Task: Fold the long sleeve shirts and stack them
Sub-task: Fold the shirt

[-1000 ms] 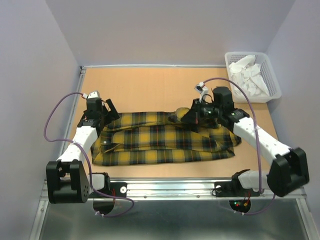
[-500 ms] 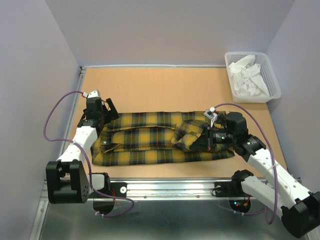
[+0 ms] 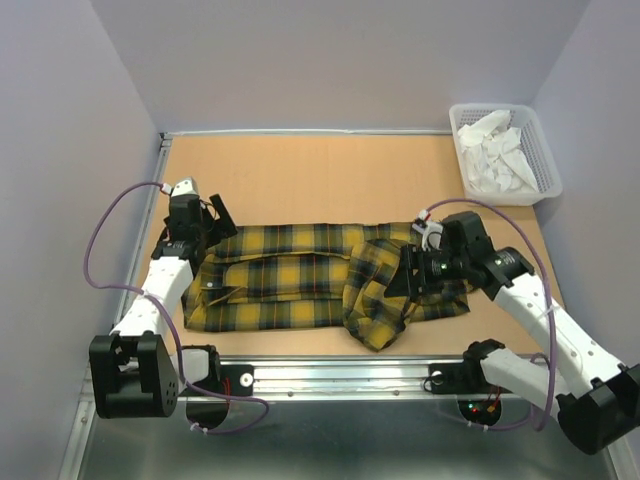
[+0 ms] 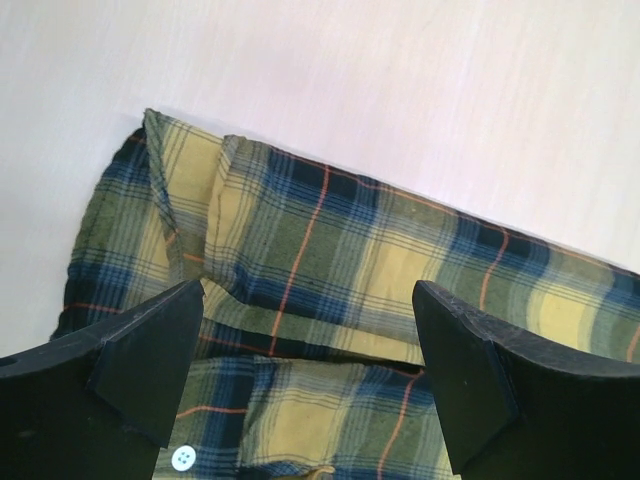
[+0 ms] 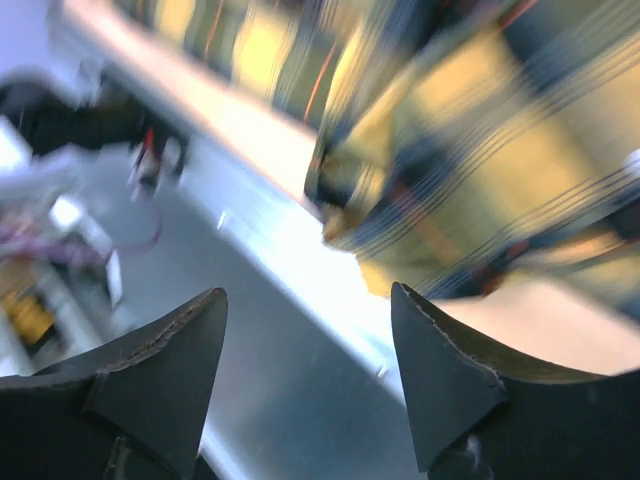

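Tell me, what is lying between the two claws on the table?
The yellow plaid shirt fills the stretch between the left claw and the right claw, both open and holding nothing. The overhead view shows it best.

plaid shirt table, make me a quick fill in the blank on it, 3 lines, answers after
1. The white basket in the far right corner holds ___ cloths.
2. In the left wrist view, the left gripper hovers ___ over the plaid shirt.
3. The right gripper is open with ___ between its fingers.

Missing words: white; open; nothing
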Robot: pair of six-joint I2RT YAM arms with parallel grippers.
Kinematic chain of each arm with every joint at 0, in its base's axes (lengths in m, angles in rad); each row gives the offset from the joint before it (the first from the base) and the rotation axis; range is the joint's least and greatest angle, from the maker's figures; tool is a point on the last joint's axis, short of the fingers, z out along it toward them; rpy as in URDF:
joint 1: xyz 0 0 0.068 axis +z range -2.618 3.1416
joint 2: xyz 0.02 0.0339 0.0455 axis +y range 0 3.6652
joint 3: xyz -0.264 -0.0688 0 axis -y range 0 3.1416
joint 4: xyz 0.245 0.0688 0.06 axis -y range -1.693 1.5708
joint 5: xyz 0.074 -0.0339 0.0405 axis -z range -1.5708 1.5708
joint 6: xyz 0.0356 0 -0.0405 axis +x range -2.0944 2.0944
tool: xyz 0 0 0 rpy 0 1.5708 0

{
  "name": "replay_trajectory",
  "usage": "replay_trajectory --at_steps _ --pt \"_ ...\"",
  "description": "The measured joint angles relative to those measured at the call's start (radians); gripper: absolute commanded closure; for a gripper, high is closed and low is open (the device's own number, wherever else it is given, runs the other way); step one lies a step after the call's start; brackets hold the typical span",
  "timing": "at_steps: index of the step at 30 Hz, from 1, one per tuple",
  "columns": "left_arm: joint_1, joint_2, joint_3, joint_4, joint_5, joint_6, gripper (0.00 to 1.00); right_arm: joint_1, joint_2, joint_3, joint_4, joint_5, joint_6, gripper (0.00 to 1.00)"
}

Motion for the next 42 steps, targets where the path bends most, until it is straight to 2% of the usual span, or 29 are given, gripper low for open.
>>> replay_trajectory --at_steps 3,7,10,13,21,29,35,42 --pt "-0.003 -0.008 0.009 -0.020 0.023 -0.026 0.03 0.000 0.075 0.145 -0.040 0.170 -0.020 0.27" --pt "-0.048 -0.002 0.043 -0.048 0.049 -0.065 0.05 0.000 0.178 0.263 -0.031 0.364 -0.021 0.35" --pt "-0.092 0.049 0.083 -0.047 0.068 -0.097 0.07 -0.014 0.281 0.287 0.022 0.488 -0.001 0.43" --pt "-0.111 0.122 0.100 -0.044 0.076 -0.121 0.09 -0.060 0.376 0.283 0.098 0.546 0.034 0.48" --pt "-0.087 0.357 0.100 -0.022 0.040 -0.161 0.11 -0.211 0.552 0.201 0.360 0.625 0.117 0.52" --pt "0.008 0.467 0.154 0.039 0.047 -0.202 0.11 -0.291 0.793 0.202 0.547 0.637 0.162 0.53" --pt "0.075 0.525 0.216 0.047 0.050 -0.229 0.12 -0.322 0.951 0.356 0.646 0.590 0.192 0.53" --pt "0.117 0.664 0.399 0.016 0.050 -0.257 0.09 -0.323 1.135 0.580 0.698 0.539 0.190 0.44"
